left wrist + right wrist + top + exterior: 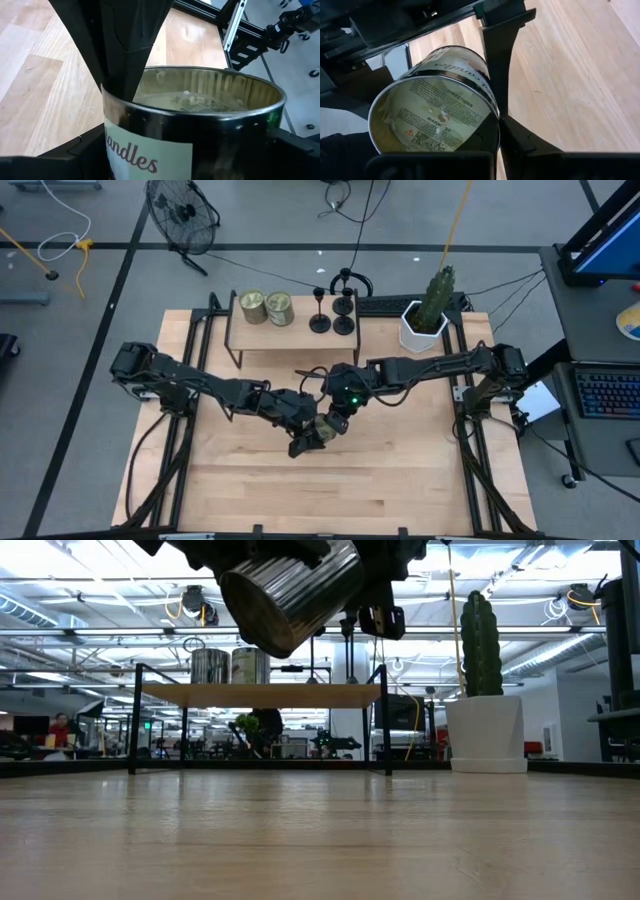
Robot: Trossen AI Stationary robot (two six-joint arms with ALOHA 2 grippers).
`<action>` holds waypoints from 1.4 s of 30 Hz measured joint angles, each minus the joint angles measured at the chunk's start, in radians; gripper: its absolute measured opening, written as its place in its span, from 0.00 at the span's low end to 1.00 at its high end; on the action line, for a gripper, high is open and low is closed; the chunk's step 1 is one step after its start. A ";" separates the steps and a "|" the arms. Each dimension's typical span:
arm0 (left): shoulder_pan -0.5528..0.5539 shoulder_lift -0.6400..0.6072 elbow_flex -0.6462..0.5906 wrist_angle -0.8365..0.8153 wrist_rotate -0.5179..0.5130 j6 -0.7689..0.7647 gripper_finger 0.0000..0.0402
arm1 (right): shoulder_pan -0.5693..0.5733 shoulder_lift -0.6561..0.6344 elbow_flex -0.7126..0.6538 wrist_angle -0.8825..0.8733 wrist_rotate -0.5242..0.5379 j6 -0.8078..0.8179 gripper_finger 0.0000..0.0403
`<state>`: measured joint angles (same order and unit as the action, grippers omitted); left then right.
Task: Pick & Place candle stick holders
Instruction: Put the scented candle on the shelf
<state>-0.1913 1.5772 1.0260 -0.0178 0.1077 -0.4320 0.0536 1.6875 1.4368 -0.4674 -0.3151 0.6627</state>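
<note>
Three black candle stick holders (335, 315) stand on their round bases at the right end of a low wooden shelf (290, 338) at the table's far side; no gripper touches them. Both grippers meet over the table's middle around a metal candle tin (325, 427), which shows lifted and tilted in the low view (290, 590). My left gripper (305, 442) is around the tin (200, 100). My right gripper (335, 420) is shut on the rim of the tin, whose labelled inside (435, 115) faces its camera. My left gripper holds the tin around its body, with one finger (130, 45) on each side. The tin is lifted clear of the table and tilted. My right gripper comes at the tin from its open end. One finger (497, 60) lies along the tin's side wall (487, 85); the other finger is inside the tin. The fingers run along the tin, not across it.
Two more candle tins (266, 307) stand on the shelf's left part. A white pot with a cactus (428, 315) stands at the table's far right. Bare wooden tabletop (330, 490) lies toward the near edge.
</note>
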 joint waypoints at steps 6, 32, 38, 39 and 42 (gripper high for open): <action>-0.003 -0.002 0.001 -0.030 -0.002 0.001 0.90 | -0.002 0.000 0.000 0.012 -0.004 -0.010 0.06; -0.023 -0.107 -0.002 -0.354 -0.144 -0.102 0.90 | -0.004 -0.156 -0.020 -0.156 0.006 -0.098 0.32; -0.021 -0.195 -0.002 -0.443 -0.310 -0.132 0.90 | 0.046 -0.278 -0.141 -0.169 0.081 -0.071 0.31; -0.021 -0.209 -0.003 -0.471 -0.339 -0.139 0.90 | 0.053 -0.298 -0.164 -0.167 0.093 -0.056 0.31; -0.016 -0.250 -0.003 -0.471 -0.445 -0.161 0.90 | 0.078 -0.371 -0.249 -0.131 0.131 -0.004 0.31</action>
<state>-0.2078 1.3272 1.0232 -0.4888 -0.3371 -0.5932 0.1314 1.3163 1.1876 -0.5984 -0.1838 0.6587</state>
